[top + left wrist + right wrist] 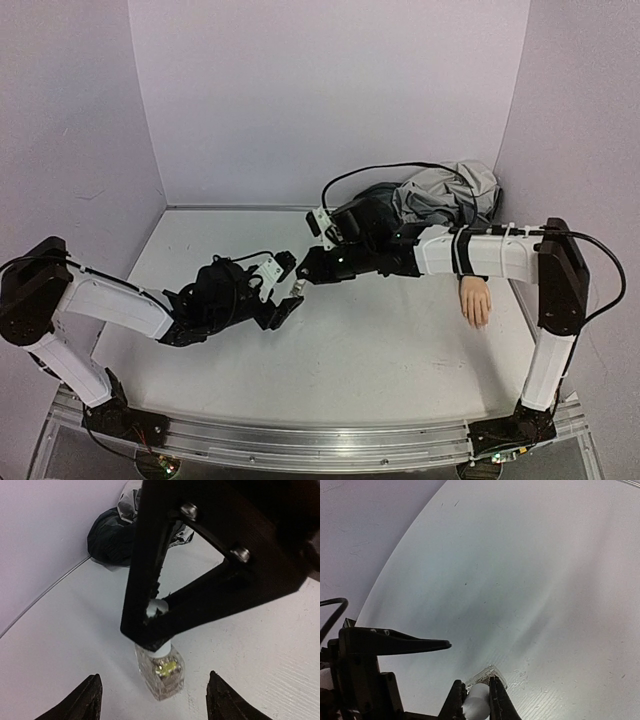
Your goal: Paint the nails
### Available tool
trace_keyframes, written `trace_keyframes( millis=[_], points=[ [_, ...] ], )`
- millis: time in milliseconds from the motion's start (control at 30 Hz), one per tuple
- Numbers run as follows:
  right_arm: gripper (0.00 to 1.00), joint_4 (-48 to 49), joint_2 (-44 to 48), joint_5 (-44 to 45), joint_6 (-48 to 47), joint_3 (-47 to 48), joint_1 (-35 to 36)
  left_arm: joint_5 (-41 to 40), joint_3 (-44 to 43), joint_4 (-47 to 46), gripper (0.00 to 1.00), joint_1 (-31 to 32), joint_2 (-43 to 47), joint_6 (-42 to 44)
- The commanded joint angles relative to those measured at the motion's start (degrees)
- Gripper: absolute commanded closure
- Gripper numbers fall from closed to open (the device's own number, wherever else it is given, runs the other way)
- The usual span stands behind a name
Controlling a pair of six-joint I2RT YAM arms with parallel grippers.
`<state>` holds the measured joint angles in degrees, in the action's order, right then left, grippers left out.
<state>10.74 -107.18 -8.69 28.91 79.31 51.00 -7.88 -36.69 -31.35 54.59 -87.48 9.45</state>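
No text, brand or number is readable anywhere. The small clear bottle (161,672) bears a yellowish patch on its glass, too blurred to read.

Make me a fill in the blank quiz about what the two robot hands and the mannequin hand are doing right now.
1. The right hand is shut on the white ____ of the clear bottle.
2. The left hand is ____, its fingers flanking the bottle without touching it.
3. The mannequin hand lies on the ____ side of the table.
Missing words: cap; open; right.
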Motion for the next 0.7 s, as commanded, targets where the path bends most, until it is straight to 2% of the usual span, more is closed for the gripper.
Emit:
trace_keyframes(
  millis=[0,367,667],
  points=[
    [1.0,2.91,2.05,1.48,2.49,2.2,1.17,-4.53,-1.97,-8.15,0.31,0.9,-1.7,6.75],
    [1.0,4.46,1.88,2.49,3.92,2.46,1.88,-7.84,-3.62,-8.28,0.52,1.93,-4.44,9.27],
    [1.0,4.37,1.72,2.68,4.04,2.76,2.25,-9.32,-4.68,-8.22,0.56,2.1,-5.21,9.05]
  ],
)
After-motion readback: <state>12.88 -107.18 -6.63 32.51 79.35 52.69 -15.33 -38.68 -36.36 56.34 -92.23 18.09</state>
